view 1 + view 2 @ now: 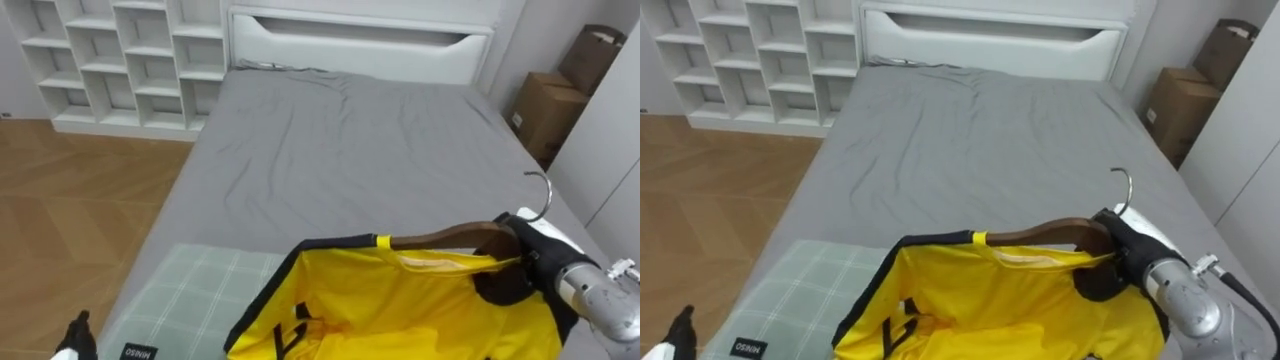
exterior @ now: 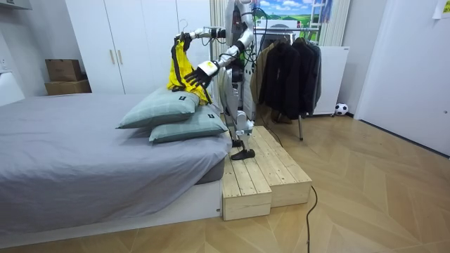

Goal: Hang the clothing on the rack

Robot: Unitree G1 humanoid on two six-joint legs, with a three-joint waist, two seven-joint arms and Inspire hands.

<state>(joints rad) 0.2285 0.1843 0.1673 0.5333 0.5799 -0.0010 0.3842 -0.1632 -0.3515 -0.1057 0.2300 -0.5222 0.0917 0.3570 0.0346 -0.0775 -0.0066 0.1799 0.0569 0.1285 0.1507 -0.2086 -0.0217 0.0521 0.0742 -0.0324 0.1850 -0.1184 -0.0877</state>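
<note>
The grey bed (image 1: 360,150) lies before the robot. The clothes rack (image 2: 300,125) (dark coats (image 2: 288,67) on it) stands behind, so hanging is yet to come. The white shelf (image 1: 120,60) looks empty in every compartment. The yellow garment (image 1: 400,310) already sits on its wooden hanger (image 1: 440,238), held above the bed with the fingers of the right hand (image 1: 522,265) curled round the hanger. The left hand (image 1: 78,335) is open and empty.

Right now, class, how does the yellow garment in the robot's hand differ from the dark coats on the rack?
The yellow garment is bright with black trim; the dark coats are near black. The yellow garment's wooden hanger is gripped by the right hand over the bed; the dark coats hang on the clothes rack. Both hang rather than lie folded.
</note>
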